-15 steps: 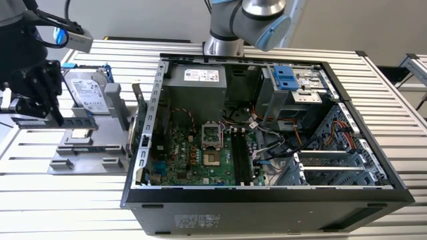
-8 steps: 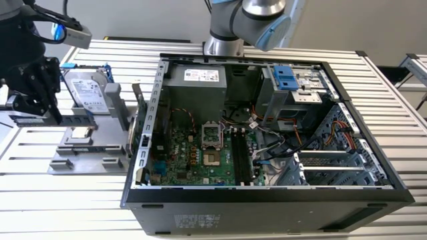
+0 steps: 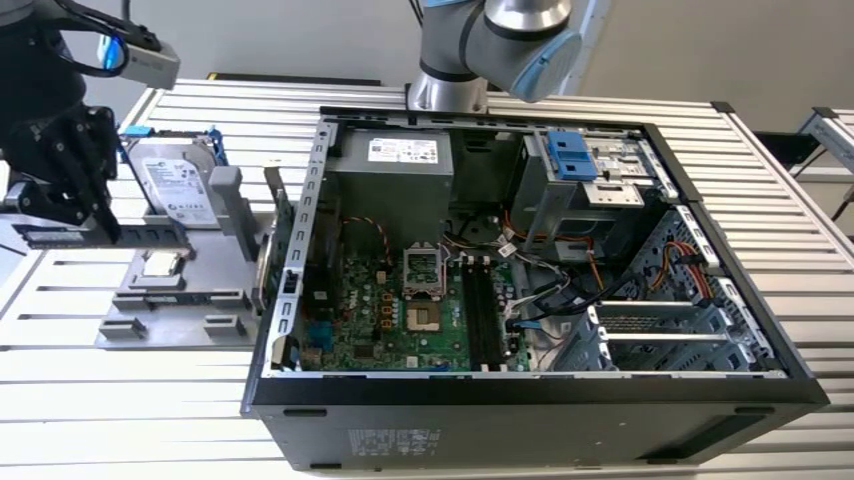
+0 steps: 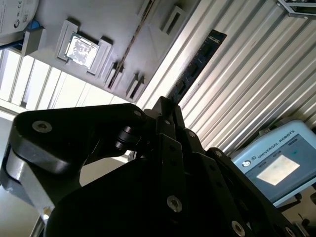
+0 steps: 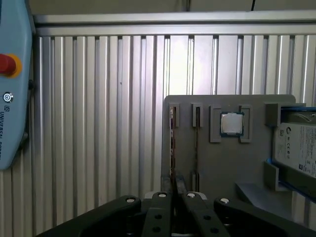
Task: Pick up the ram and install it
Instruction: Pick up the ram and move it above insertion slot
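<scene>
In the exterior view my black gripper (image 3: 96,232) hangs at the far left, over the left end of the grey parts fixture (image 3: 180,300). It is shut on the ram (image 3: 147,234), a long dark stick held level well above the fixture. The second wrist view shows the ram (image 4: 197,64) reaching out from the fingertips (image 4: 165,106) over the ribbed table. Seen edge-on in the first wrist view, the ram (image 5: 172,143) runs along the fixture's edge (image 5: 217,163), pinched between the fingers (image 5: 160,197).
The open computer case (image 3: 747,330) fills the middle and right, its motherboard memory slots (image 3: 483,310) facing up. On the fixture lie a silver processor chip (image 3: 160,264) and a hard drive (image 3: 176,182). A teach pendant (image 4: 274,168) rests on the ribbed table (image 3: 107,400).
</scene>
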Controlling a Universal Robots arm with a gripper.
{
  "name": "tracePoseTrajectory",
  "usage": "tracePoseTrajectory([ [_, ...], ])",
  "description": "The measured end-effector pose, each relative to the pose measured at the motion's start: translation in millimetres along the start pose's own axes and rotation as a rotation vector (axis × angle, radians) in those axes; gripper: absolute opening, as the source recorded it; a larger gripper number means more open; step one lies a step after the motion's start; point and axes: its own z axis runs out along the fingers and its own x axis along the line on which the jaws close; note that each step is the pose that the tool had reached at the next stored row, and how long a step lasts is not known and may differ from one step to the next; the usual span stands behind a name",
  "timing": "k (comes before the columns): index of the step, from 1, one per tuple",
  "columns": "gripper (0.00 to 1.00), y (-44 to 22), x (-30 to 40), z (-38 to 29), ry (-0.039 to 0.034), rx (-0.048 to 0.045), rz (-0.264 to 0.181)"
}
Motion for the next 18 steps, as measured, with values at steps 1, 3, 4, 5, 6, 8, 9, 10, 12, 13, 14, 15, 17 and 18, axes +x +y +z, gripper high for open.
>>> tracePoseTrajectory([
  [1, 0.00, 0.0, 0.1, -0.9, 0.0000, 0.0000, 0.000],
  [3, 0.00, 0.0, 0.2, -2.4, -0.0001, 0.0001, 0.000],
  [4, 0.00, 0.0, 0.3, -3.3, 0.0000, 0.0000, 0.000],
  [5, 0.00, 0.0, 0.3, -4.1, 0.0000, 0.0000, 0.000],
  [6, 0.00, 0.0, 0.4, -4.9, 0.0000, 0.0000, 0.000],
  [8, 0.00, 0.0, 0.6, -6.5, 0.0000, 0.0000, 0.000],
  [9, 0.00, 0.1, 0.6, -7.3, 0.0000, 0.0000, 0.000],
  [10, 0.00, 0.1, 0.7, -8.2, 0.0000, -0.0001, 0.000],
  [12, 0.00, 0.1, 0.8, -9.6, 0.0000, -0.0001, 0.000],
  [13, 0.00, 0.1, 0.9, -10.3, 0.0000, 0.0000, 0.000],
  [14, 0.00, 0.1, 0.9, -11.1, 0.0000, 0.0000, 0.000],
  [15, 0.00, 0.1, 1.0, -11.9, 0.0000, -0.0001, 0.000],
  [17, 0.00, 0.1, 1.1, -13.2, 0.0000, 0.0000, 0.000],
  [18, 0.00, 0.1, 1.2, -14.0, 0.0000, 0.0001, 0.000],
])
